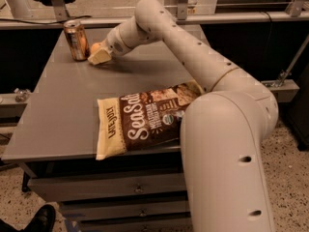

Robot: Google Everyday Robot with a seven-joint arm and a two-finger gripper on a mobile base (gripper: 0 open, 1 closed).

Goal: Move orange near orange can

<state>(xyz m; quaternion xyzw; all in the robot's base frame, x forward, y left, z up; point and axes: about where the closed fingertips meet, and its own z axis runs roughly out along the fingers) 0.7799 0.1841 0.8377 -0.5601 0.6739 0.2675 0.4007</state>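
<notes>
The orange can (76,39) stands upright near the table's far left corner. The orange (96,47) sits just right of the can, about a finger's width from it, and only its top shows behind the gripper. My gripper (99,57) is low over the table at the orange, its cream tip covering the fruit's front and lower part. The arm reaches in from the lower right across the table. I cannot tell whether the orange rests on the table.
A large brown-and-cream snack bag (140,122) lies flat near the grey table's front edge (58,149), partly under my arm. A metal rail (203,18) runs behind the table. Drawers (120,190) sit below it, and a shoe (41,219) shows at the lower left.
</notes>
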